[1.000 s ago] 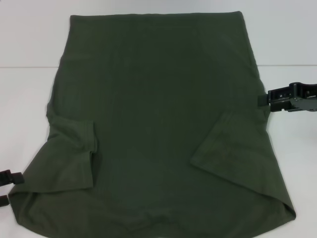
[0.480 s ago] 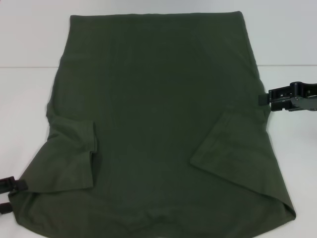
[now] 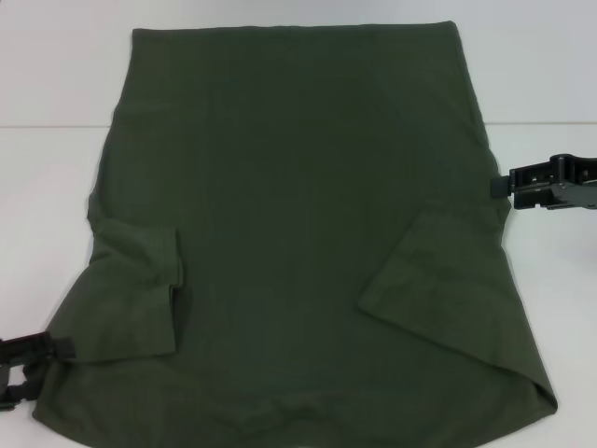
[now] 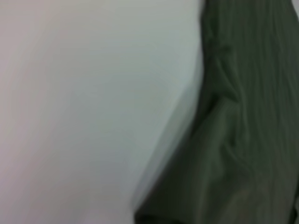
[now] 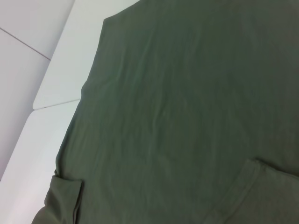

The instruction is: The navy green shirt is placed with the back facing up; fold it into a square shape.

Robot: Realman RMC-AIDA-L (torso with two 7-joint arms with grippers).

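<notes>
on white table (image 3: 56,84): matte olive navy green shirt (image 3: 298,215), sleeves folded inward; left end effector open, right end effector state unclear.

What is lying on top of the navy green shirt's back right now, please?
Both short sleeves are folded inward onto the navy green shirt: the left sleeve and the right sleeve. Nothing else rests on it. The white table beneath is covered, so anything under the fabric is hidden.

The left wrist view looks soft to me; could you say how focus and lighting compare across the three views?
Left wrist view: blurred throughout, the navy green shirt edge smeared. Right wrist view: clearer, the folded sleeve hems readable. Head view: even light, no glare, faint shadow under the sleeves.
</notes>
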